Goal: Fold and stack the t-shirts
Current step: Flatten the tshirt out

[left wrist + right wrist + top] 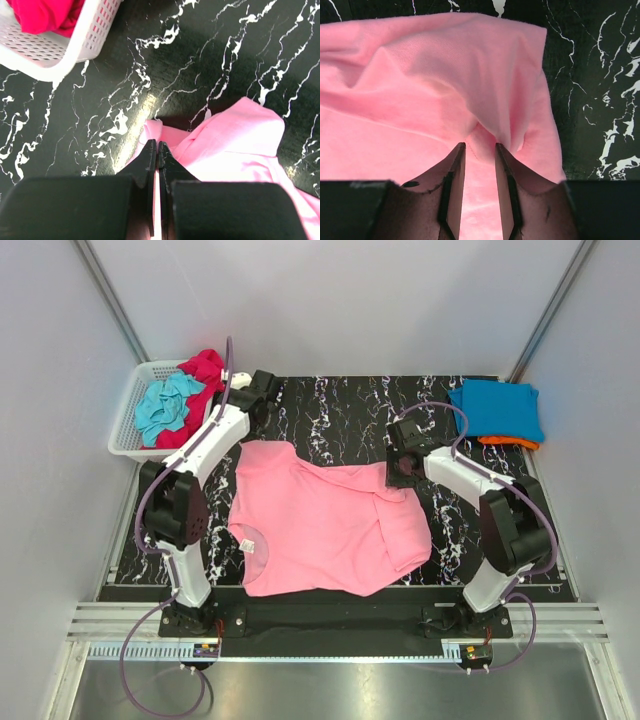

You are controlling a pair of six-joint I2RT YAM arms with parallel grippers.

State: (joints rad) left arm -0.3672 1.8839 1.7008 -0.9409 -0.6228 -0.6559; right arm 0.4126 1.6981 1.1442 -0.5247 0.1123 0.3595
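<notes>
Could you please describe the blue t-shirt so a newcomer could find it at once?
Look to the far right corner of the black marble table. The blue t-shirt lies there folded, on top of an orange t-shirt. It is the only folded blue garment; the teal one is crumpled in the basket.

The right gripper (480, 152) hangs over a pink t-shirt (435, 85), its two dark fingers (454, 175) parted with a raised fold of the cloth between their tips. The shirt lies rumpled across a black marbled table (600, 85), its edge ending near the table's right side.
</notes>
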